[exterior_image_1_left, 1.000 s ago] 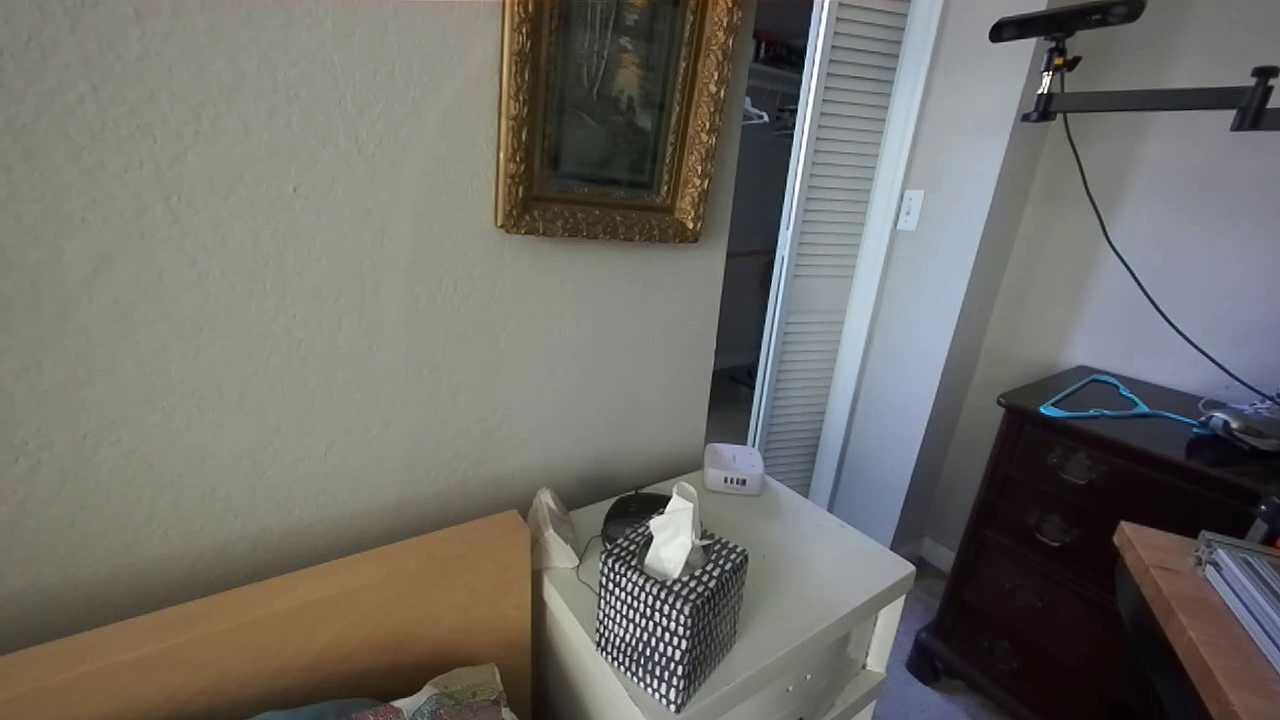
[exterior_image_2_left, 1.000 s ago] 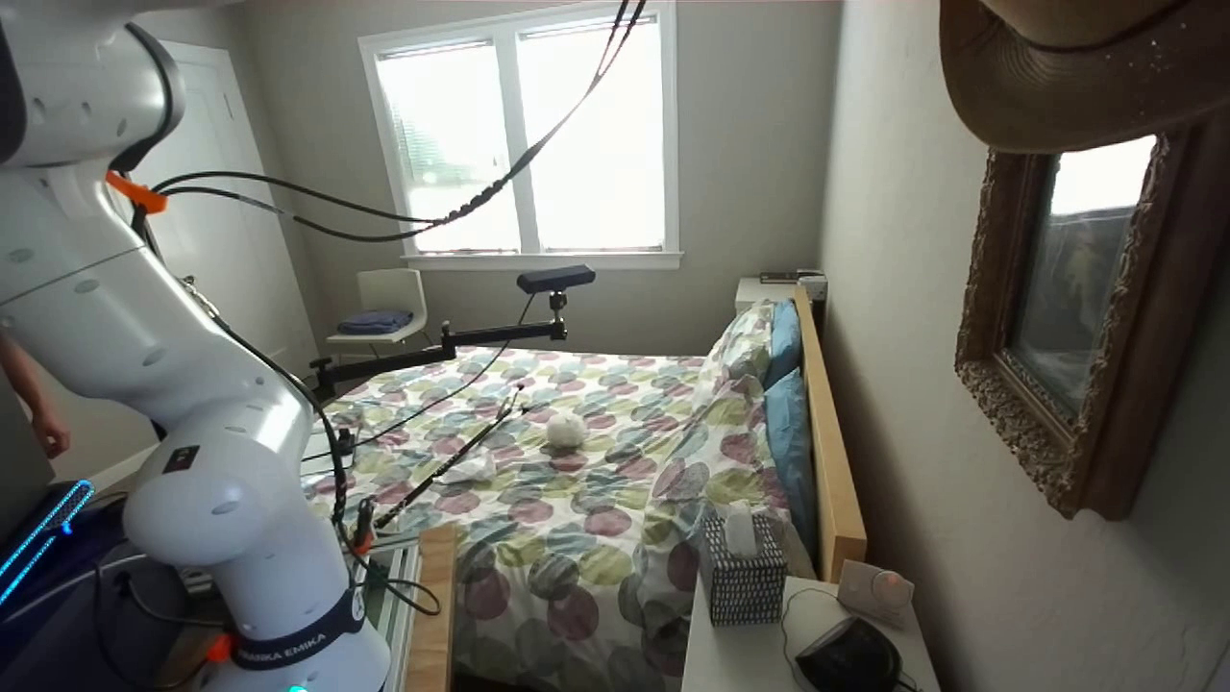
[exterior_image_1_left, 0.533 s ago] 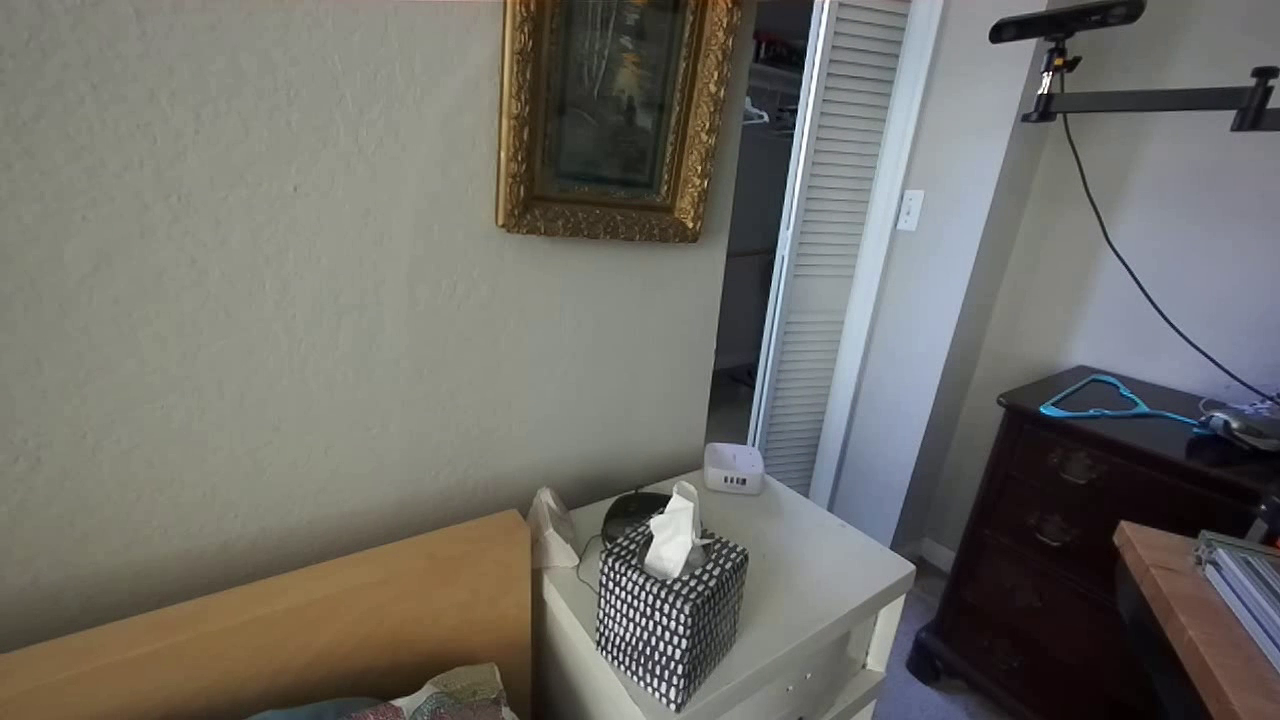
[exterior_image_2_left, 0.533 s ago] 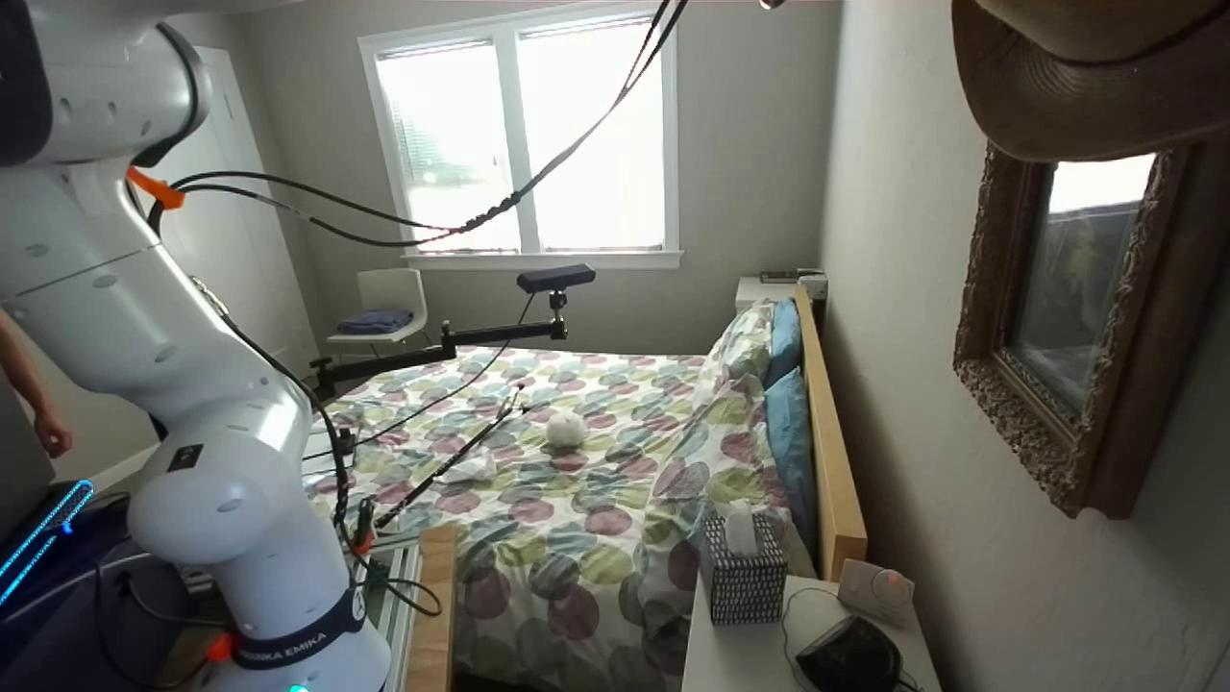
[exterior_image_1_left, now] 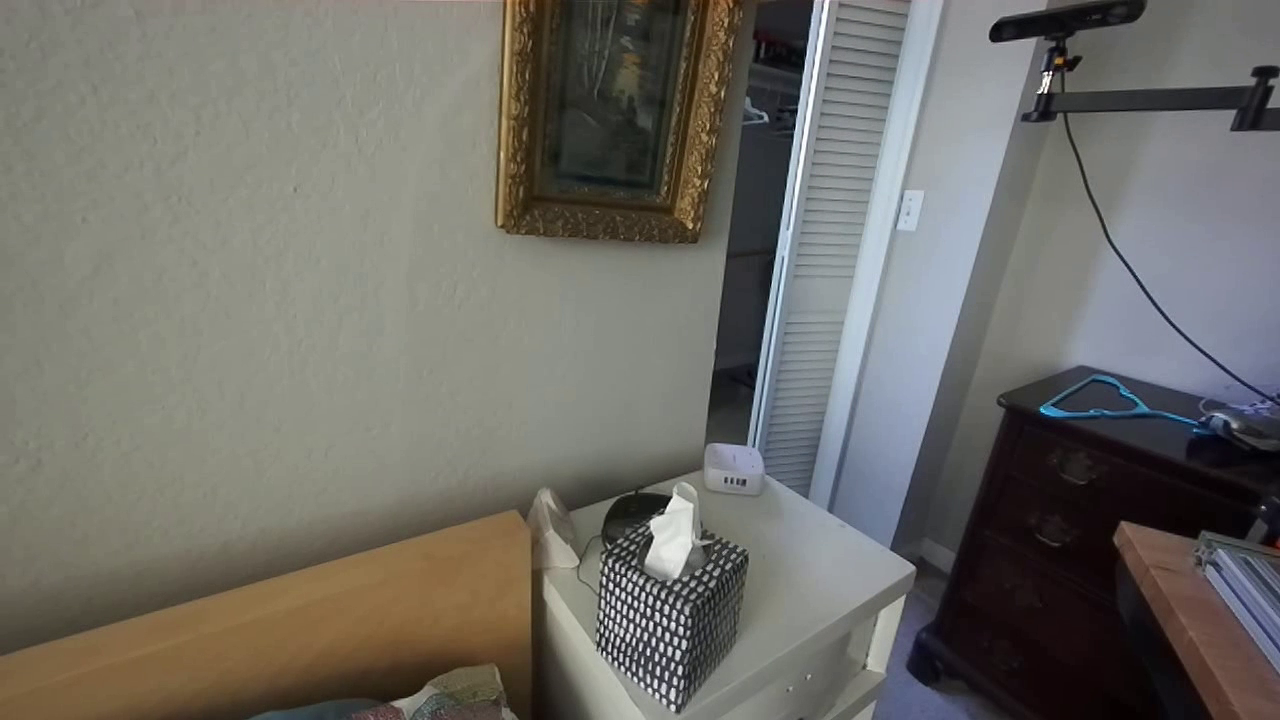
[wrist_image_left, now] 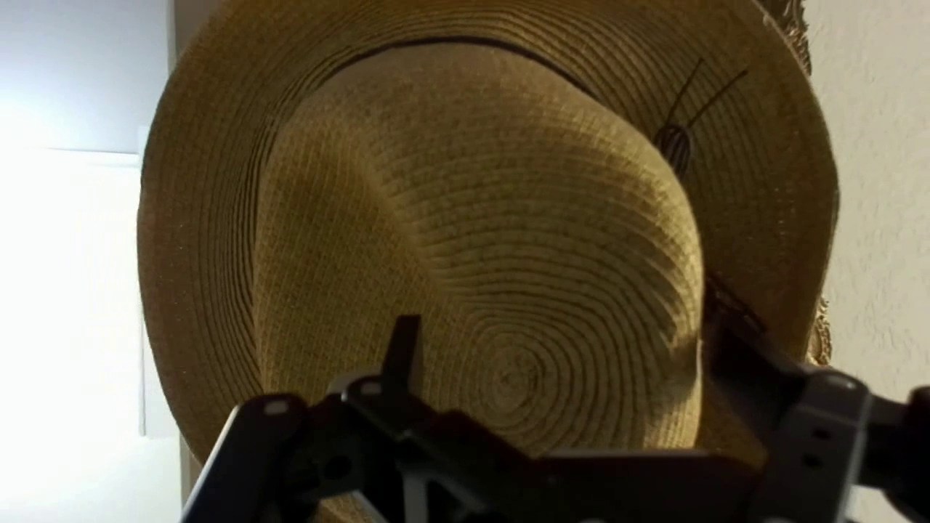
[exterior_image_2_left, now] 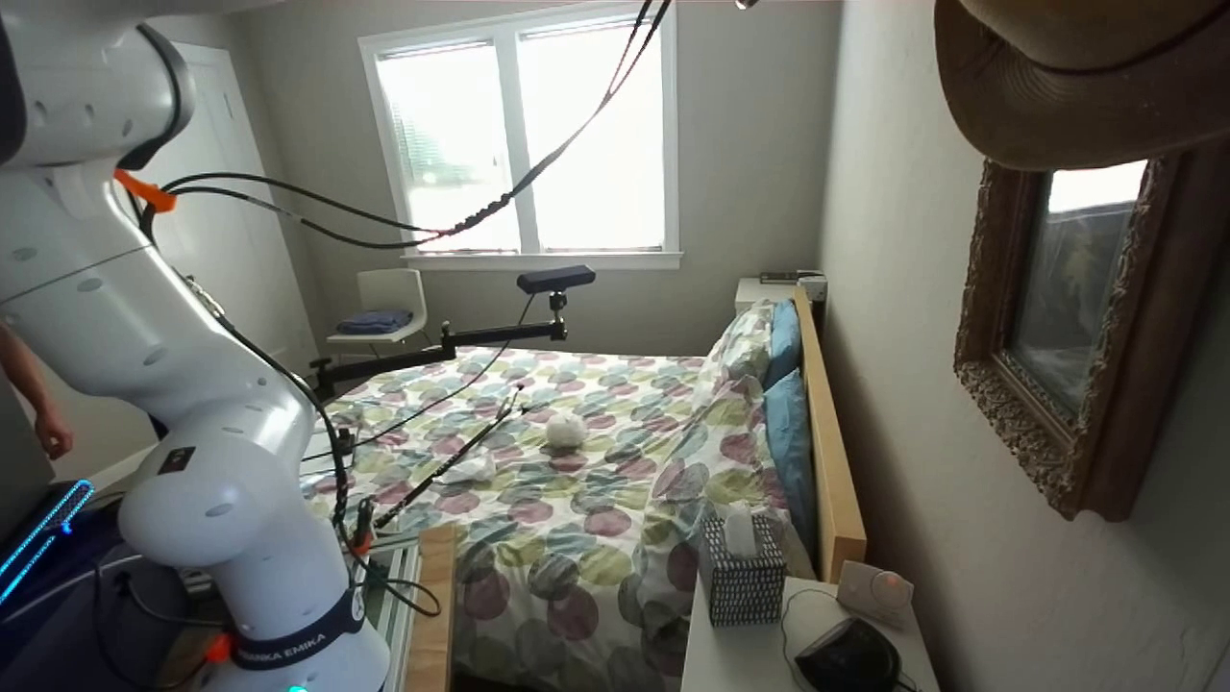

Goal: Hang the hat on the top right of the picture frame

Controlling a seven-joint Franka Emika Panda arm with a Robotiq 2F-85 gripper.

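Note:
In the wrist view the tan straw hat (wrist_image_left: 494, 218) fills the middle, crown facing the camera. My gripper (wrist_image_left: 561, 323) stands open in front of it. One finger (wrist_image_left: 402, 356) overlaps the crown; the opposite finger (wrist_image_left: 752, 374) is beside the crown's right edge, and whether it touches I cannot tell. Bits of the ornate picture frame (wrist_image_left: 821, 338) peek out behind the brim. An exterior view has the hat (exterior_image_2_left: 1076, 96) over the upper part of the frame (exterior_image_2_left: 1023, 423), its top cut off. Only the frame's lower part (exterior_image_1_left: 600, 220) shows in an exterior view, without the hat.
Under the frame, a white nightstand (exterior_image_1_left: 810, 560) carries a patterned tissue box (exterior_image_1_left: 672, 610) and a small white box (exterior_image_1_left: 733, 470). A wooden headboard (exterior_image_2_left: 831, 452) borders the bed (exterior_image_2_left: 577, 567). The white arm (exterior_image_2_left: 221, 404) trails hanging cables (exterior_image_2_left: 538, 163). A louvered door (exterior_image_1_left: 840, 200) stands beside the frame.
In an exterior view the hat shifted slightly right, then back left, and now sits a little lower over the frame. The arm swayed right and back left. The frame has hardly moved.

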